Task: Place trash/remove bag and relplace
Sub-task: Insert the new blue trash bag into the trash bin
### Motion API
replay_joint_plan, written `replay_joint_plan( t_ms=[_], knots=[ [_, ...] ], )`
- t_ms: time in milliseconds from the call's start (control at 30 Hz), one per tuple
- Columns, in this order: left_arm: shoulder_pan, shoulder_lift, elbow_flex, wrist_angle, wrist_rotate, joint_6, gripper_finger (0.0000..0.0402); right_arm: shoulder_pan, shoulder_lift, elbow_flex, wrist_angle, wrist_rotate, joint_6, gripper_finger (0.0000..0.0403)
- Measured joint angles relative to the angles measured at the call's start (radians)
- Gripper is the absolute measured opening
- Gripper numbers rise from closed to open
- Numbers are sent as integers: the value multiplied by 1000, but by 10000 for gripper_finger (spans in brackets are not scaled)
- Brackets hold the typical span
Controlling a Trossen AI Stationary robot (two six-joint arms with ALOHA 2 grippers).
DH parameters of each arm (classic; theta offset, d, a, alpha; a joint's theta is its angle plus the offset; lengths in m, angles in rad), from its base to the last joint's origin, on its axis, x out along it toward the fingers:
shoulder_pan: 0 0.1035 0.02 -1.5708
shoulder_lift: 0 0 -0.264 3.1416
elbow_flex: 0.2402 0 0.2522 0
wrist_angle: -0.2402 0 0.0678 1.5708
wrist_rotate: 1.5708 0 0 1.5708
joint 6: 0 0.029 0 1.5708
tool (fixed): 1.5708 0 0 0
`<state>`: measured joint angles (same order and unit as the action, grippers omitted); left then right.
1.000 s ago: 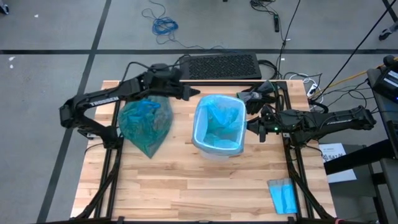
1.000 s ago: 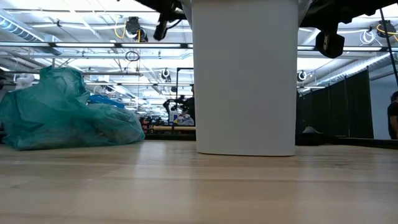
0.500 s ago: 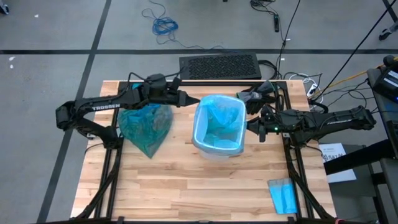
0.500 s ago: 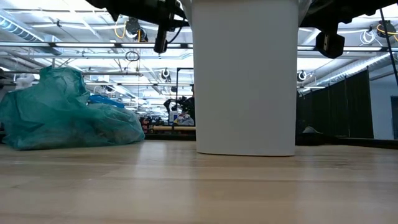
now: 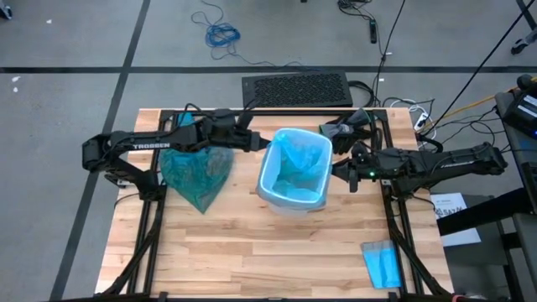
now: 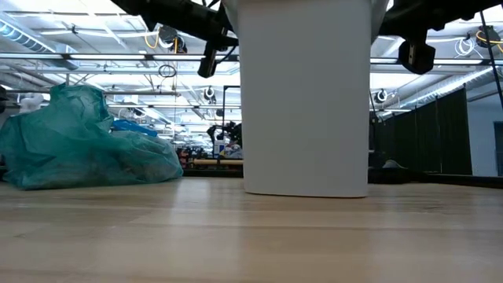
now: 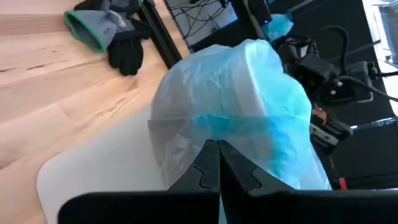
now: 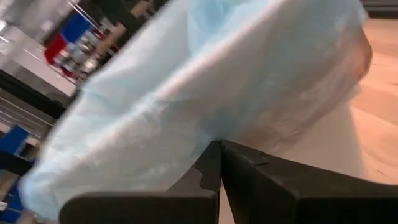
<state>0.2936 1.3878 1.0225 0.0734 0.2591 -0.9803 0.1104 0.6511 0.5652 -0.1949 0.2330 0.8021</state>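
Observation:
The bag (image 5: 195, 168), teal-green and bulging, lies on the table left of the white bin (image 6: 305, 102); the low view shows it too (image 6: 78, 149). The trash is hidden. A paler blue liner (image 5: 295, 164) sits in the bin, folded over its rim. My left gripper (image 5: 254, 143) is shut at the bin's left rim. My right gripper (image 5: 338, 168) is shut at the right rim. My left gripper touches the pale liner where it folds over the bin's left rim (image 7: 214, 134) with its shut fingertips, coming nearly level from the table's left. Whether any plastic is caught between them, I cannot tell. My right gripper meets the liner's overhanging edge at the bin's right rim (image 8: 211, 134), coming nearly level from the table's right. Its own fingers hide the pinch. The plastic bulges over the rim above the tips.
A small folded blue sheet (image 5: 382, 264) lies at the near right corner. A dark glove with a green cuff (image 7: 109, 34) lies beyond the bin. A black keyboard (image 5: 295, 89) sits past the far edge. Bare wood stretches along the near side.
My left gripper, shut throughout, has come down and moved from just beyond the bin's far left corner to its left rim, rolling a little. The bin has shifted slightly toward the table's left. The teal bag lies as before.

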Motion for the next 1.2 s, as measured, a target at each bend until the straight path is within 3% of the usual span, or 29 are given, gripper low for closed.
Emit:
replay_joint_plan(
  t_ms=[300,633,867,1067,1200],
  knots=[
    [-69,5,0,0,-99,-9,0,-1,72,0,-32,-5,-22,0],
    [-132,-1,0,-3,-212,-29,0,-90,66,0,-59,-76,-38,0],
    [-134,-35,0,2,-196,16,0,-40,-73,0,-141,84,14,0],
    [-132,-37,0,-7,-202,18,0,-31,-134,45,-149,132,-65,0],
    [-132,-37,0,-9,-204,25,0,-31,-138,73,-312,127,-31,0]
  ],
)
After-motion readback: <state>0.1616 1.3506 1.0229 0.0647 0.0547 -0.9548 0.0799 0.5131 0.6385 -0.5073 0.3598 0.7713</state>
